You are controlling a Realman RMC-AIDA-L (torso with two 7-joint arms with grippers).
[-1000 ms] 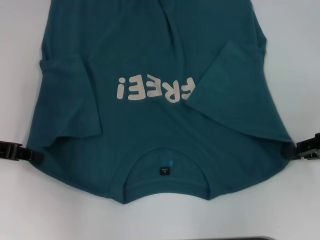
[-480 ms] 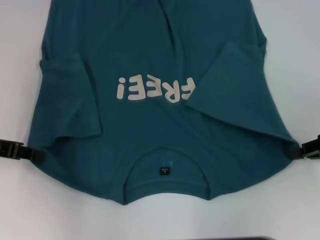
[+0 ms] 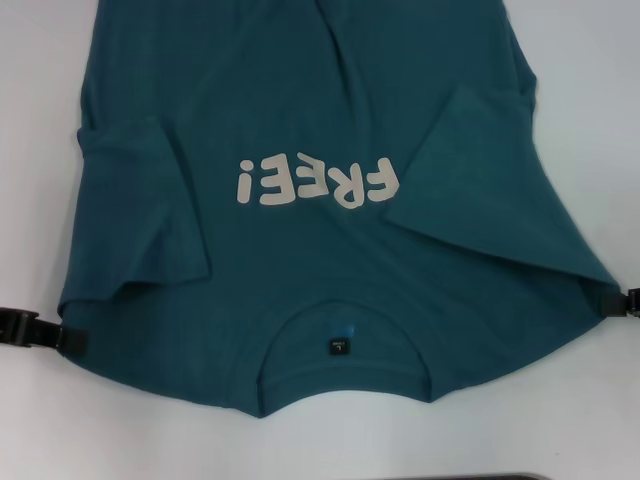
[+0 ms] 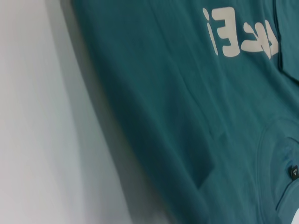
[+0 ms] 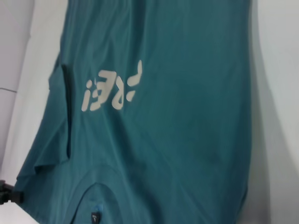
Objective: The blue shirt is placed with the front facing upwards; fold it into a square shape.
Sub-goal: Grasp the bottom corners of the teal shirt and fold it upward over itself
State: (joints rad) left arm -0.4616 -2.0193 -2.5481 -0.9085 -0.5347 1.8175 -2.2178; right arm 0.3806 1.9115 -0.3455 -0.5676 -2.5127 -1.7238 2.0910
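since the earlier head views the blue shirt [image 3: 330, 230] has been drawn outward at the right shoulder corner and toward the robot at the left one: its right shoulder edge has been pulled further toward the right gripper [image 3: 622, 303], and the white "free!" lettering [image 3: 313, 183], partly covered by the folded right sleeve [image 3: 480, 175] a moment ago, is now fully uncovered. the collar [image 3: 340, 365] and its small dark label [image 3: 338, 346] have slid slightly toward the robot and to the right. the left gripper [image 3: 40, 332] has been moved lower in view.

the shirt is laid front up on the white table [image 3: 80, 430], spread between the two jaws, collar nearest the robot and hem beyond the far edge of view. both sleeves are already turned inward over the chest; the left sleeve [image 3: 140, 215] lies just inside the left jaws' side.

each gripper is seen only as a dark tip touching a shoulder corner of the cloth. the jaws of both are clamped on fabric; the wrist views show only cloth and table.

the tensioning is judged to be a smoothing step: wrinkles across the shoulders are being taken out. the lengthwise folds are not yet done, so the task is judged to be at an early-to-middle stage.
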